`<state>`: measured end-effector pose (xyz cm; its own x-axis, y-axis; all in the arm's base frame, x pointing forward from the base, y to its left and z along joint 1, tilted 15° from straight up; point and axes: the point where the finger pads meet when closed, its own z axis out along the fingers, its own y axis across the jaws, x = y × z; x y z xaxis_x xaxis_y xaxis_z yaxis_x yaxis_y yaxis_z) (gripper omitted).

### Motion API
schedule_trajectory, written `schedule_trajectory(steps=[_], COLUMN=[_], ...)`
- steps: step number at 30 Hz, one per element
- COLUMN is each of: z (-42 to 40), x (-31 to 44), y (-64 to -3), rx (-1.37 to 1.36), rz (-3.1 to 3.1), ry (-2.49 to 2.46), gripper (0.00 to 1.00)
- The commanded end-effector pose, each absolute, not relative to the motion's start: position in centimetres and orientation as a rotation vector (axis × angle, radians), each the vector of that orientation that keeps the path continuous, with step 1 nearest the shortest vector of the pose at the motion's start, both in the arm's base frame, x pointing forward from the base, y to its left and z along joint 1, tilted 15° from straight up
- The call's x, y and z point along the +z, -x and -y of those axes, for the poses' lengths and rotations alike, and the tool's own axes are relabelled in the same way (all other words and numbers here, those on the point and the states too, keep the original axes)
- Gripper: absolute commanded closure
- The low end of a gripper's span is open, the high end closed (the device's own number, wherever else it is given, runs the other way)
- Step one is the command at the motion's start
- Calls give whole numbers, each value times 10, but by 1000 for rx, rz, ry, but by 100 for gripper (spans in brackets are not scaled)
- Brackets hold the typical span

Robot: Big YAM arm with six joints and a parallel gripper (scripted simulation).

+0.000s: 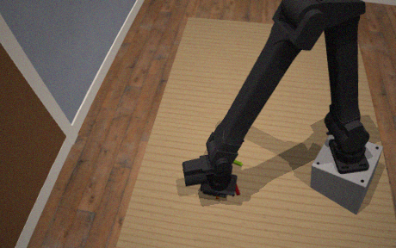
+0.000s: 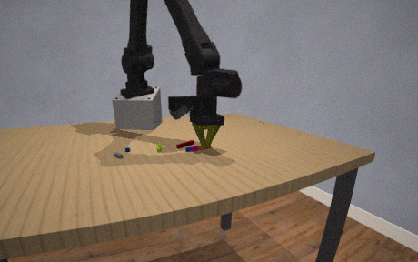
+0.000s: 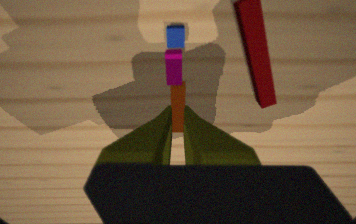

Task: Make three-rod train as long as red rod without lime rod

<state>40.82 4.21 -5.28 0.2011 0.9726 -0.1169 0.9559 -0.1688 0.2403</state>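
My gripper (image 2: 206,146) (image 3: 177,112) is shut on the orange rod (image 2: 201,147) (image 3: 178,100), low at the table; its fingertips are hidden in the top view. The magenta rod (image 2: 194,149) (image 3: 174,71) lies just beyond the orange rod's far end, set slightly left of it in the wrist view, with no clear gap. A blue rod (image 2: 188,149) (image 3: 175,37) lies beyond the magenta one with a narrow gap, roughly in the same line. The red rod (image 1: 238,189) (image 2: 185,145) (image 3: 259,55) lies apart from this row, to its right in the wrist view, at a slight angle.
A lime rod (image 1: 238,163) (image 2: 159,148) lies apart from the row. Another blue rod (image 2: 127,149) and a grey rod (image 2: 118,155) lie farther left in the exterior view. The arm's grey base block (image 1: 333,189) (image 2: 136,115) stands on the table.
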Motion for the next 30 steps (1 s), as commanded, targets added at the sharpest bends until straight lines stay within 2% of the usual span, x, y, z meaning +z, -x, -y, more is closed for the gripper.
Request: schedule_trajectory(steps=[1, 25, 26, 30], z=[-36, -36, -36, -36], x=[-53, -53, -53, -53], y=[-411, -411, -411, -411], rx=[98, 98, 98, 98], rz=[-1821, -1821, -1821, -1821], ry=[-2221, -2221, -2221, -2221], gripper=[96, 96, 92, 88])
